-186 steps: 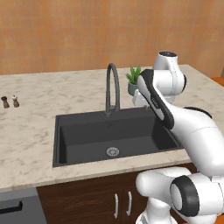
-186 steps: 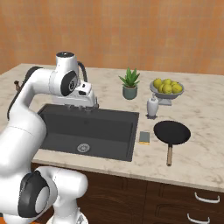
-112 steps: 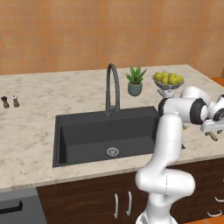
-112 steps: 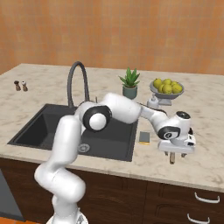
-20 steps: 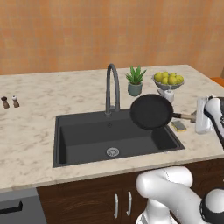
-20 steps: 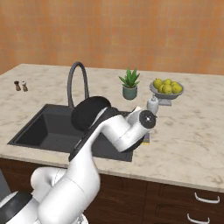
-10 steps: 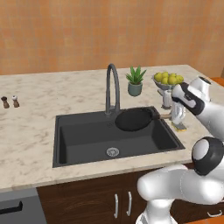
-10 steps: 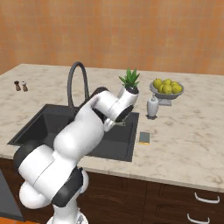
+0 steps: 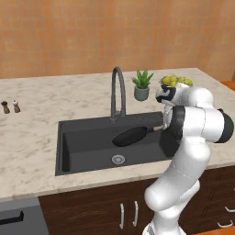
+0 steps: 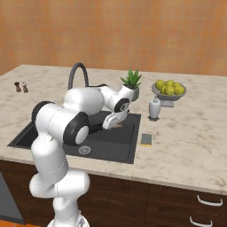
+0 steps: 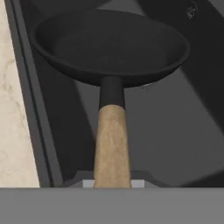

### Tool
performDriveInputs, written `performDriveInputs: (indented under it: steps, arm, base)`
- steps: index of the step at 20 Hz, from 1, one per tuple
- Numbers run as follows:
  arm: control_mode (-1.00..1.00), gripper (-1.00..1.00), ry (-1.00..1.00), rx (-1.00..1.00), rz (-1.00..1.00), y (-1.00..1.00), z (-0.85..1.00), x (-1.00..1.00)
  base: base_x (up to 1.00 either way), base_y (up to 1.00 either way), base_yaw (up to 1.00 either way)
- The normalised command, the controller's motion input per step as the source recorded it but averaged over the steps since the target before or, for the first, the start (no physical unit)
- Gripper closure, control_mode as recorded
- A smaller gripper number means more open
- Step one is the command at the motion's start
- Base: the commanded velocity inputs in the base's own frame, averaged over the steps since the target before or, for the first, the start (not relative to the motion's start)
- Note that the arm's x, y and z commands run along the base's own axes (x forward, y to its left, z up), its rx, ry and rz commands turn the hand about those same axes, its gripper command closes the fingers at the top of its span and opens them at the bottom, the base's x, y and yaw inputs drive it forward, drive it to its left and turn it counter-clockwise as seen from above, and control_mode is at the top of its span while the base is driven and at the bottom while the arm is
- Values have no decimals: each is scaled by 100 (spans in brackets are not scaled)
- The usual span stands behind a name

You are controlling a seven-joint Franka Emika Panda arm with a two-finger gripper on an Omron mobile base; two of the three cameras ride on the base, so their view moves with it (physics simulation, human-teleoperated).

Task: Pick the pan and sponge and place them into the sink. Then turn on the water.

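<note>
The pan [image 9: 131,136] hangs inside the sink [image 9: 82,142], over the right half of the basin, its black bowl pointing left and its wooden handle running right toward the robot's hand. Going left to right in the left base view: two small shakers [image 9: 10,106] stand on the tabletop [image 9: 46,96] well left of the sink; the round silver drain [image 9: 118,159] lies in the basin floor, below and a little left of the pan; the arched faucet [image 9: 117,94] rises at the sink's back edge, just behind the pan. A potted plant [image 9: 142,85] stands beside the faucet on its right, and a bowl of lemons [image 9: 176,81] sits further right, partly behind the arm.

The end effector [image 9: 164,126] is pinched on the pan's handle at the sink's right side; in the hand view the handle [image 11: 112,144] runs straight up from between the finger tips to the pan's bowl, with the dark basin beneath and the sink's rim and pale tabletop along the left.

In the right base view the sponge [image 10: 146,139] lies flat on the tabletop just beside the sink's right rim, apart from the pan. A small white bottle [image 10: 154,107] stands behind it, in front of the lemon bowl.
</note>
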Motion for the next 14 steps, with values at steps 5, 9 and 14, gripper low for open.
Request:
performDriveInputs:
  steps: [5,9,14]
  arm:
    - [-100,100,2,0,8,0,-70,4]
    - [-100,100,-6,0,3,4,-61,0]
    - [-100,100,-15,0,0,24,-50,0]
  base:
    - [0,0,0]
    - [0,0,0]
    - [0,0,0]
